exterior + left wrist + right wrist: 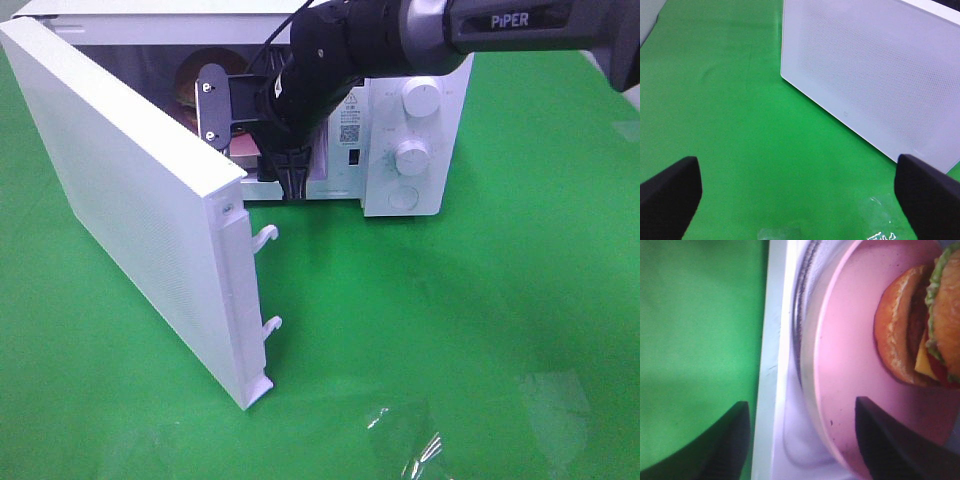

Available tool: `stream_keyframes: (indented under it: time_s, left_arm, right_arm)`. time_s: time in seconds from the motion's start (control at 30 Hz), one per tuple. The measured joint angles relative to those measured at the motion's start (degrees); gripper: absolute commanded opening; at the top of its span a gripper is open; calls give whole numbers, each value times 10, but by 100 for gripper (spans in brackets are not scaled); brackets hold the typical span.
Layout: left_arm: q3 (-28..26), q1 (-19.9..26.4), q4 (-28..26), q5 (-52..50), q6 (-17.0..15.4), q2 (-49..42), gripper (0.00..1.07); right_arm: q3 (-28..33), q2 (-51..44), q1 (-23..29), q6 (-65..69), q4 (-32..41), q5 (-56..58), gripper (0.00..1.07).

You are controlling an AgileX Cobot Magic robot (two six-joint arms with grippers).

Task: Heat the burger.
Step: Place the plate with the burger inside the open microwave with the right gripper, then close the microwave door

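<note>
Burger sits on the pink plate, set in from its rim. The plate is on the glass turntable inside the microwave, close to the front sill.

We judge the burger light and soft. Its loose layers would slide or squash if pinched, and the bun looks glossy. Better to take the plate's rim instead; it looks stiff but smooth, so probably slippery.

Right gripper is spread, with the sill and plate rim lying between its fingers, pinching nothing. Left gripper is spread wide over bare green table and holds nothing.

The microwave stands at the table's far edge. Its door is swung wide open toward the near-left, latch hooks showing. Some clear film lies at the near edge.

The right arm fills the opening, so we reckon the door cannot swing shut until the arm is out. The knobs look unobstructed.
</note>
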Motion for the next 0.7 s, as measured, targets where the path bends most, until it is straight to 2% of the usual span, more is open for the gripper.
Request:
stream_keyframes:
  time_s: [0.23, 0.33, 0.37, 0.7]
  left_arm:
    - [0, 0, 0, 0, 0, 0, 96]
    - [0, 0, 0, 0, 0, 0, 96]
    - [0, 0, 0, 0, 0, 0, 96]
    - [0, 0, 0, 0, 0, 0, 96]
  right_arm:
    - [91, -56, 0, -1, -9, -42, 67]
    - [108, -68, 0, -1, -13, -49, 68]
    - [133, -84, 0, -1, -17, -57, 69]
    - [234, -144, 0, -1, -26, -87, 69]
